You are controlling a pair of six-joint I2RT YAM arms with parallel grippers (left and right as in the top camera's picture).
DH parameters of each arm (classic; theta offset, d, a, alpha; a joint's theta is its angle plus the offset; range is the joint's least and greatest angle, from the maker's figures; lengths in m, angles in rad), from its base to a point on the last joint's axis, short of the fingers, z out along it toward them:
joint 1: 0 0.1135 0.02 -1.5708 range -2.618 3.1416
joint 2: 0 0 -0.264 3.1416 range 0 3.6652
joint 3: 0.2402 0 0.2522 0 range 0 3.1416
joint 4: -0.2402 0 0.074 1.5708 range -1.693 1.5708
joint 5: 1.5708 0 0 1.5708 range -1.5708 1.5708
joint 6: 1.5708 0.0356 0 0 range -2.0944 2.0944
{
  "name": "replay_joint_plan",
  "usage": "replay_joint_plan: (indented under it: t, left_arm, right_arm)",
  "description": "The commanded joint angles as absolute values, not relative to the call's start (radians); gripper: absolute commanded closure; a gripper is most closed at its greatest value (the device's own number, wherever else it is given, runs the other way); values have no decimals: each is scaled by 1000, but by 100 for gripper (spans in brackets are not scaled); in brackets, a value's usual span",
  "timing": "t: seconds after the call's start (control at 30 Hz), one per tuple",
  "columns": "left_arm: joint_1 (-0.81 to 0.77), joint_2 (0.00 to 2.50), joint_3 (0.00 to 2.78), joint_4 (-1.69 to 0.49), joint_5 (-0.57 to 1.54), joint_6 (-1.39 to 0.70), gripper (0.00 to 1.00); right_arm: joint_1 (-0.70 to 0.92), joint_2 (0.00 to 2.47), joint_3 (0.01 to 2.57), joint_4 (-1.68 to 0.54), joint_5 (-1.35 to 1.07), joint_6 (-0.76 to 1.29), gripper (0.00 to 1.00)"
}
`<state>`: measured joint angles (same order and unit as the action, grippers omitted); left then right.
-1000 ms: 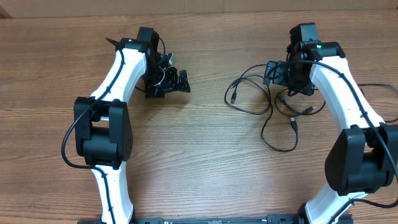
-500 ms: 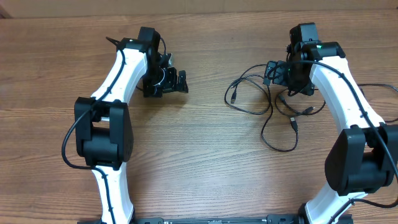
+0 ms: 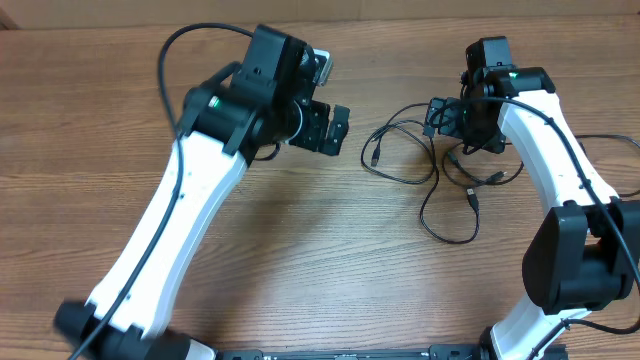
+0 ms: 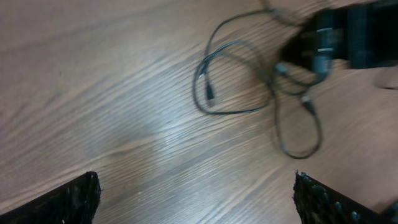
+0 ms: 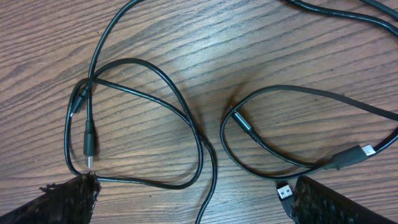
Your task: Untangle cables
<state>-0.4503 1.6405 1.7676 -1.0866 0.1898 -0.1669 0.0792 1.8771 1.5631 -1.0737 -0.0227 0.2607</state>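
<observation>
Brown wood-grain table (image 3: 300, 270) fills every view, and we see both machines reaching across it from the near edge. Our left white-and-black arm (image 3: 170, 230) stretches diagonally toward the middle of the far half, while our right white-and-black arm (image 3: 552, 140) curves up along the right side.

At the end of the left arm, the left black two-finger gripper (image 3: 328, 126) hangs over bare wood just to the left of the tangle, apart from it. From its wrist camera we see only its textured fingertips (image 4: 68, 200) in the two bottom corners, spread wide, with nothing between them but tabletop.

The right black two-finger gripper (image 5: 199, 202) sits directly over the tangle. Its rough dark fingertips (image 5: 65, 198) also stand at the bottom corners of the wrist view, spread wide and gripping nothing; one lies just beside the lower edge of a loop, the other just beside a plug, and we cannot tell whether either touches.

The thin black cables (image 3: 436, 172) lie flat on the right half of the table as loose overlapping loops, crossing one another below the right gripper. One loop reaches left toward the left gripper, and another hangs toward the near edge.

Smallest are the connectors: a slim black plug (image 5: 89, 146) inside the left loop, and a flat open-ended plug (image 5: 285, 190) at lower right
</observation>
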Motion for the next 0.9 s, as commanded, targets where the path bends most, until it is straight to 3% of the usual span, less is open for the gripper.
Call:
replay_joint_plan:
  t: [0.0,0.47,0.87]
  left_arm:
    - [-467,1559,1781,-1088,169,-180,0]
    - [-368,1398,1747,-1161,169,-180,0]
    - [-345,1302,1303,-971,31,-180,0]
  right_arm:
    - [80,1868,1572,-1070,-27,261,0]
    - [80,1868,1572,-1070,-27,262,0]
    - [80,1868,1572,-1070,-27,262,0]
